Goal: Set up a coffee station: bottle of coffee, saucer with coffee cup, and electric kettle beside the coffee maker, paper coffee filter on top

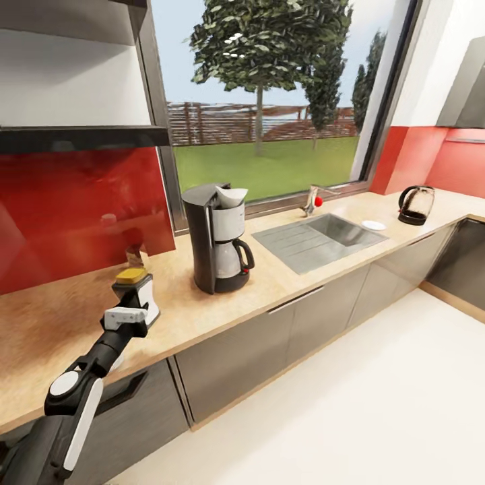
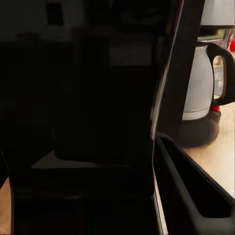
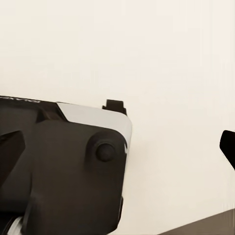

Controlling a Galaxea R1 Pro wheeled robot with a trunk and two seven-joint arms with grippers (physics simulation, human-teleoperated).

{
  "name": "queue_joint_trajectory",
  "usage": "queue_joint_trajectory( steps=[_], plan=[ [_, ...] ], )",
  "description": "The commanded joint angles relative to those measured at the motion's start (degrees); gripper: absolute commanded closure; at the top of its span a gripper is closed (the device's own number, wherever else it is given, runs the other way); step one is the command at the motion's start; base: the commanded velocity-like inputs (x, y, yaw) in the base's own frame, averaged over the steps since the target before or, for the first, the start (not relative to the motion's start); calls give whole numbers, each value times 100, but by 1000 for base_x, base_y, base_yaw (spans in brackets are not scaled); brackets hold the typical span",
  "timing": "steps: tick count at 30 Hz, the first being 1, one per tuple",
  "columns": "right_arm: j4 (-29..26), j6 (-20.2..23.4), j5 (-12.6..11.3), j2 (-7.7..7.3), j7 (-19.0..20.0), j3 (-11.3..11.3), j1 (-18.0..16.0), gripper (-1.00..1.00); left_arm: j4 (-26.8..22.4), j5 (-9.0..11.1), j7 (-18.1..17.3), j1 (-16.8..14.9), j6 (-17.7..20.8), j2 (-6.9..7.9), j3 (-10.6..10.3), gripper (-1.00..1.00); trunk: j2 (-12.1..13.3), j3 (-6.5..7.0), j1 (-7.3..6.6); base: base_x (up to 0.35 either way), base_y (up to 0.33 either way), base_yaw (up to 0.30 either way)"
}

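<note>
My left gripper (image 1: pixel 137 296) is closed around the bottle of coffee (image 1: pixel 134 288), holding it upright at the countertop (image 1: pixel 60 316), though I cannot tell whether its base touches the wood. Its brownish-gold cap shows above my fingers, and the white label faces right. In my left wrist view the bottle's dark body (image 2: pixel 98 98) sits pressed between the fingers, one black finger (image 2: pixel 191 196) running along its right side, with the beige slab beyond it.

To the right of the bottle, a little farther back, stands the coffee maker (image 1: pixel 217 237), tall and black, its pale grey carafe with the black handle and red switch facing right. The paper coffee filter (image 1: pixel 230 196) sits in its top, a white cone poking up. My left wrist view catches the carafe (image 2: pixel 200 88) close beyond the bottle.

Farther right the steel sink (image 1: pixel 316 239) is set into the counter, and the saucer (image 1: pixel 373 225) lies at its far right edge. The electric kettle (image 1: pixel 414 205) stands well apart at the far right end, near the red wall. Above my left arm (image 1: pixel 81 391) hangs the kitchen shelf (image 1: pixel 81 137), dark and thin.

My right wrist view shows a pale floor (image 3: pixel 171 58) and part of the robot's dark body (image 3: pixel 63 171); I cannot tell how my right fingers stand.
</note>
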Motion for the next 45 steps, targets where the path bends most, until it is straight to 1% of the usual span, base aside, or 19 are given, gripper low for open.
queue_joint_trajectory(
  steps=[1,3,5,6,7,8,9,12,19,28,40,45],
  plan=[
    [-11,28,-23,-12,1,43,-2,-100,-5,34,-22,13,40,-1,1,100,-12,-11,3,0,0,38],
    [-7,24,-22,-30,9,48,-2,-100,6,17,5,33,32,-16,-23,100,-12,-11,3,0,0,17],
    [-6,23,-16,-48,29,51,-2,-100,20,-288,96,44,43,-47,-31,100,-12,-11,3,0,0,5],
    [-9,22,-14,-57,43,52,-2,-100,24,-742,278,20,55,-86,-30,100,-12,-11,3,0,0,1],
    [-11,22,-14,-59,51,52,-2,-100,25,-944,392,-2,62,-100,-28,100,-12,-11,3,0,0,0],
    [-12,22,-14,-60,55,52,-2,-100,27,-1048,474,-18,70,-107,-27,100,-12,-11,3,0,0,0],
    [-13,24,-17,-61,55,55,-2,-100,26,-1084,508,-26,73,-110,-27,100,-12,-11,3,0,0,0],
    [-14,29,-20,-57,48,59,-2,-100,28,-1134,553,-31,75,-114,-13,100,-12,-11,3,0,0,0],
    [-14,41,-22,-42,41,61,-2,-100,27,-1147,578,-23,68,-117,7,100,-12,-11,3,56,0,0],
    [2,38,-6,-52,46,61,-2,-100,78,-1139,586,-23,69,-161,10,100,-12,-11,3,313,0,0],
    [4,43,-5,-61,34,62,-2,-100,175,-1145,582,-23,73,-164,9,100,-12,-11,3,336,36,0],
    [60,53,3,-66,39,64,-2,-100,193,-1145,580,-18,73,-159,2,100,-12,-5,3,220,58,-119]
  ],
)
